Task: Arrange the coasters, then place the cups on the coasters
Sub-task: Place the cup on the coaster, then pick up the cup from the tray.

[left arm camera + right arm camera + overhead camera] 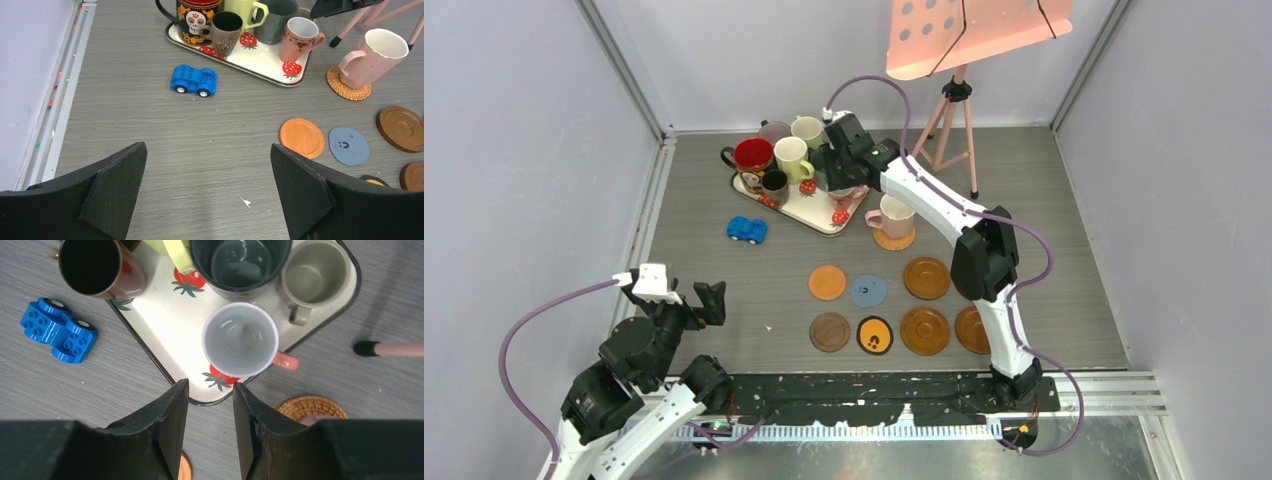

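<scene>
Closest in the left wrist view are the left gripper's point(207, 147) jaws, spread wide over bare tabletop point(150, 125) and holding nothing. A blue toy car point(194, 80) stands beyond them, and the tray point(260, 62) lies farther off.

The right gripper point(210, 385) hangs above the tray's near edge. Its jaws are a narrow gap apart with nothing between them. A pink cup with a white inside point(240, 340) stands upright on the tray just ahead of the fingertips, untouched.

There are at least six cups on the tray. The arm hides part of the group, so I cannot tell the exact number. One more, a pink cup point(894, 215), sits on a woven coaster point(894, 240) right of the tray.

There are eight coasters in all. Besides the woven one, seven lie bare in two rows near the right arm:
- an orange coaster point(827, 282)
- a blue coaster point(869, 291)
- a dark wood coaster point(830, 332)
- a black coaster with an orange centre point(875, 335)
- three glossy brown coasters point(926, 278), one partly behind the arm
</scene>
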